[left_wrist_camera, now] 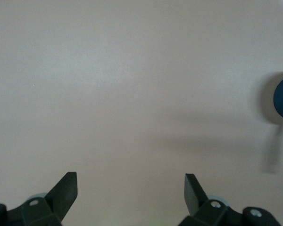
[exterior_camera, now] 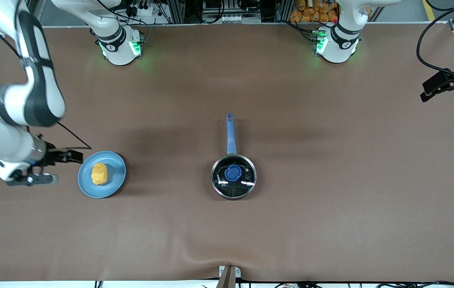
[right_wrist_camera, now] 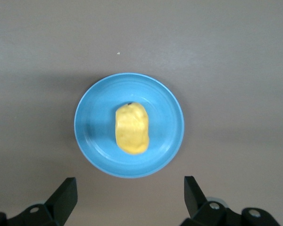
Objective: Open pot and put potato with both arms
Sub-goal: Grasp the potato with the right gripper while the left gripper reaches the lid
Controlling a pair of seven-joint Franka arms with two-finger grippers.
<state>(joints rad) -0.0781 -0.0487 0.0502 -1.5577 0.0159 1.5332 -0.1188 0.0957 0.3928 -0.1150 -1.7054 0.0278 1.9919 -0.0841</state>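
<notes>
Right gripper, fingers apart, hangs at the front view's left edge beside the blue plate bearing 1 potato. Left gripper, fingers apart, upper right edge over bare table. Pot, lid on, frame centre.

Both arms are glossy white shells with black joint bands, green lights glowing at the bases – thin black cables trail along them. The right gripper and left gripper carry dark wedge-shaped fingers (silver screws at the knuckles).
</notes>
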